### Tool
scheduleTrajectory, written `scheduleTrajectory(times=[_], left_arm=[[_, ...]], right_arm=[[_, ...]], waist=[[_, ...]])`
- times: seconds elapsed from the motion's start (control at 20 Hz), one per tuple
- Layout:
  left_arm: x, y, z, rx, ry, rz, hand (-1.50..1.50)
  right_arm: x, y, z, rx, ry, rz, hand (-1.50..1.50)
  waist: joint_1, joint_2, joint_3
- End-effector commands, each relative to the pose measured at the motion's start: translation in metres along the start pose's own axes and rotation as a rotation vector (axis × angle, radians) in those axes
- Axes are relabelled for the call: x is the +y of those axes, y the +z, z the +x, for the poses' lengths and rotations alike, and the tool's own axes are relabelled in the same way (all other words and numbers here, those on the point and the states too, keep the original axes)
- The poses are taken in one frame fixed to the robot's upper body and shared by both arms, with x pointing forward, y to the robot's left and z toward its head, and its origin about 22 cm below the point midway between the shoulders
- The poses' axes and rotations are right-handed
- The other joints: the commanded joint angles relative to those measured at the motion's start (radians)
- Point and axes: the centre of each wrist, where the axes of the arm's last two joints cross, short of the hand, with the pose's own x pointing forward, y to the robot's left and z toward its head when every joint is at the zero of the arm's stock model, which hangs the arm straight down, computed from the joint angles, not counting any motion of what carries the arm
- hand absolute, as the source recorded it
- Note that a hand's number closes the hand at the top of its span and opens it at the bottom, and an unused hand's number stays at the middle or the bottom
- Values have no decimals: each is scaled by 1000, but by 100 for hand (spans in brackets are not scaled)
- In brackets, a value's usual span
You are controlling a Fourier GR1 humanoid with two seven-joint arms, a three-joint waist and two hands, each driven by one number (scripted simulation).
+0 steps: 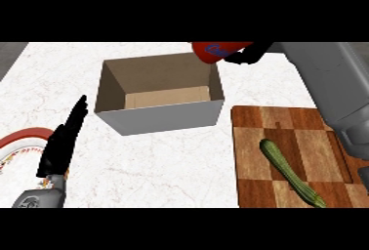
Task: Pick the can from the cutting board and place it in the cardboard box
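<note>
The red can (pixel 215 52) is off the cutting board (pixel 288 161) and is held at the far right corner of the cardboard box (pixel 160 93), partly above its rim and partly cut off by the upper edge of the view. The right hand (pixel 245 53) is curled round the can from the side away from the box; its fingers are seen as dark shapes against the can, and the grey forearm runs down past the right side of the box.

The step in hand is judged to be the placing. It would be done well if the can were brought further over the open box, toward its middle, before being lowered or released. At the corner where it now hangs, the far and right walls are close, and a release there is judged likely to catch the rim. The inside of the box appears bare, so nothing within it is seen to obstruct.

The left hand (pixel 65 136) rests left of the box, fingers straight and holding nothing. A plate (pixel 22 139) with a red rim lies further left of the box, partly out of view. A green zucchini (pixel 288 171) lies on the cutting board, which sits to the right of the box and nearer the robot. None of these is judged to stand in the way.
</note>
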Motion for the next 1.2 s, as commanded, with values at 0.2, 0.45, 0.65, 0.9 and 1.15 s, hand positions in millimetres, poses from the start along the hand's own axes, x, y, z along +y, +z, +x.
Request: scheduleTrajectory(times=[0.2,0.45,0.65,0.9,1.15], left_arm=[[-18,3,6,-2,9,3,0],[10,7,16,0,-1,8,0],[-1,11,-3,10,8,12,0],[-5,8,2,12,15,-17,0],[-18,5,11,-19,3,-28,0]], right_arm=[[29,-81,29,-54,-64,147,150],[95,-118,40,-44,-37,237,150],[112,-118,36,-11,-25,284,150],[124,-113,27,120,-34,285,150],[159,-91,8,155,-73,282,-150]], waist=[[-9,-2,-1],[-16,-7,0],[-16,-7,-1],[11,-2,-2],[30,2,-1]])
